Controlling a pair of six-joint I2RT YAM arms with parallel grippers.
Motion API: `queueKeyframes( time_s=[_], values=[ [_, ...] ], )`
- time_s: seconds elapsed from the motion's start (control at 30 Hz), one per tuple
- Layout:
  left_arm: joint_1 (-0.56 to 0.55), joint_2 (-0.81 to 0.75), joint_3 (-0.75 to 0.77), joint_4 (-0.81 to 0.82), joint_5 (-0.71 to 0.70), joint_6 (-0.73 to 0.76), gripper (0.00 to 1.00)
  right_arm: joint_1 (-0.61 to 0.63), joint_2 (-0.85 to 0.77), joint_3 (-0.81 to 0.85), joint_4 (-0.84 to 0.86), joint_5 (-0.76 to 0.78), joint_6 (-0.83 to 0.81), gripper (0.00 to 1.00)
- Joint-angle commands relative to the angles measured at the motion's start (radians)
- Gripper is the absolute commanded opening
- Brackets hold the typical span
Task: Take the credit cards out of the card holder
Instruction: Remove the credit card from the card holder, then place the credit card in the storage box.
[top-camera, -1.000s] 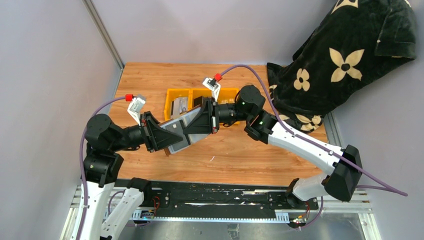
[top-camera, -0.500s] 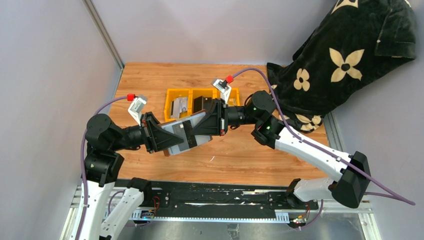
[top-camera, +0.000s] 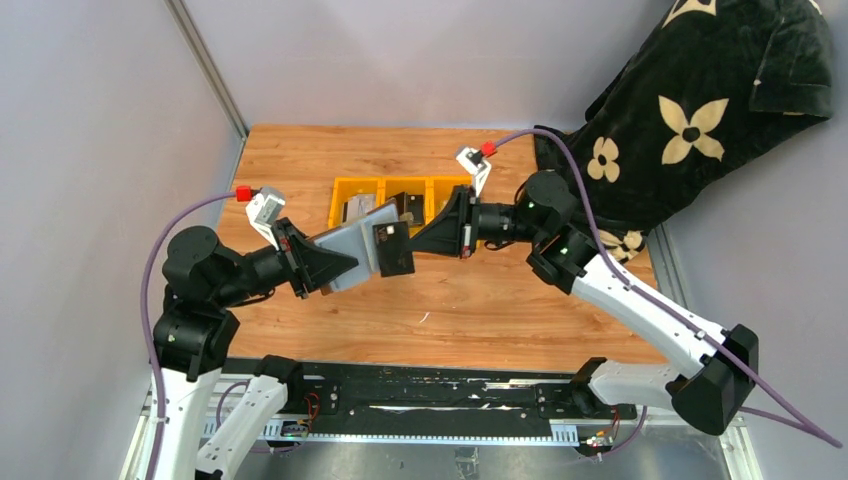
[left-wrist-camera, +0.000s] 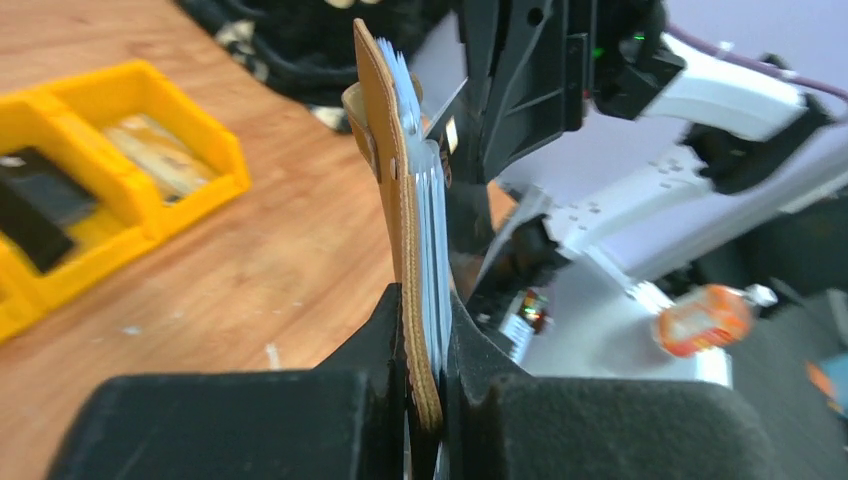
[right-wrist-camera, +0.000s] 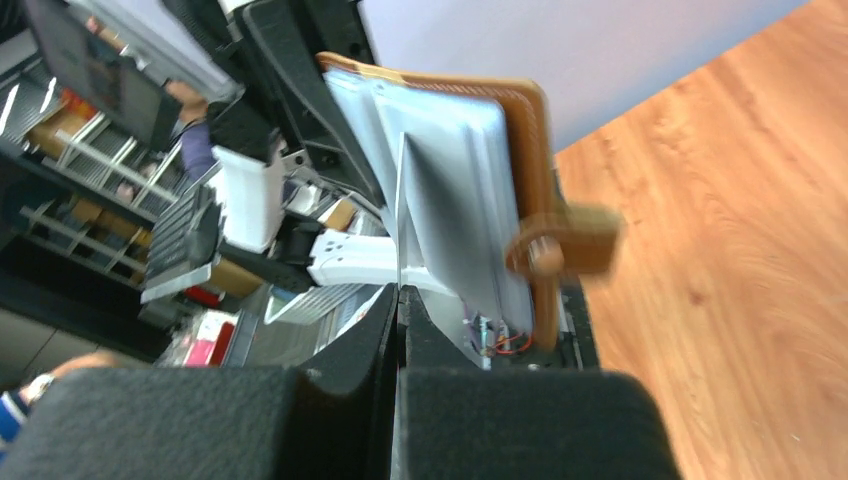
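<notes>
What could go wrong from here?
1. The left fingers clamp only one end of the holder, which hangs in mid-air. A pull from the right could drag it loose.
2. The right fingers seem to pinch just the edge of the card, so it may slip and drop onto the table.
3. The holder's grey inner layers are fanned open, so anything left inside might slide out.

Soft, even overhead light; only faint shadows lie on the light-brown wooden tabletop (top-camera: 480, 310), sharp in the top view. Wrist views blur: the brown leather bi-fold card holder (right-wrist-camera: 537, 160) smears, the thin black plastic card (right-wrist-camera: 440, 220) shows pale sheen, backgrounds defocused.
</notes>
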Motion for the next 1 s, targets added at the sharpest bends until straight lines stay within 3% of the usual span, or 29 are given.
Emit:
queueKeyframes(
  time_s=[0.0, 0.17, 0.27, 0.37, 0.57, 0.77, 0.97],
  values=[
    [-0.007, 0.01, 0.078, -0.134, -0.235, 0.225, 0.0, -0.124, -0.056, -0.039, -0.064, -0.024, -0.005, 0.0],
    [-0.007, 0.029, 0.115, -0.234, -0.416, 0.352, 0.0, -0.293, -0.065, -0.051, -0.115, -0.047, -0.007, 0.0],
    [-0.007, 0.034, 0.125, -0.268, -0.464, 0.393, 0.0, -0.358, -0.013, -0.01, -0.269, 0.024, -0.112, 0.0],
    [-0.007, 0.026, 0.13, -0.267, -0.361, 0.392, 0.0, -0.366, 0.088, 0.045, -0.382, 0.143, -0.199, 0.0],
    [-0.007, 0.017, 0.123, -0.168, -0.047, 0.273, 0.0, -0.325, 0.391, 0.191, -0.385, 0.3, -0.22, 0.0],
    [-0.007, 0.019, 0.142, -0.15, 0.032, 0.25, 0.0, -0.26, 0.723, 0.453, -0.479, 0.41, -0.222, 0.0],
    [-0.007, 0.014, 0.154, -0.127, 0.085, 0.227, 0.0, -0.215, 0.895, 0.592, -0.486, 0.539, -0.184, 0.0]
  ],
)
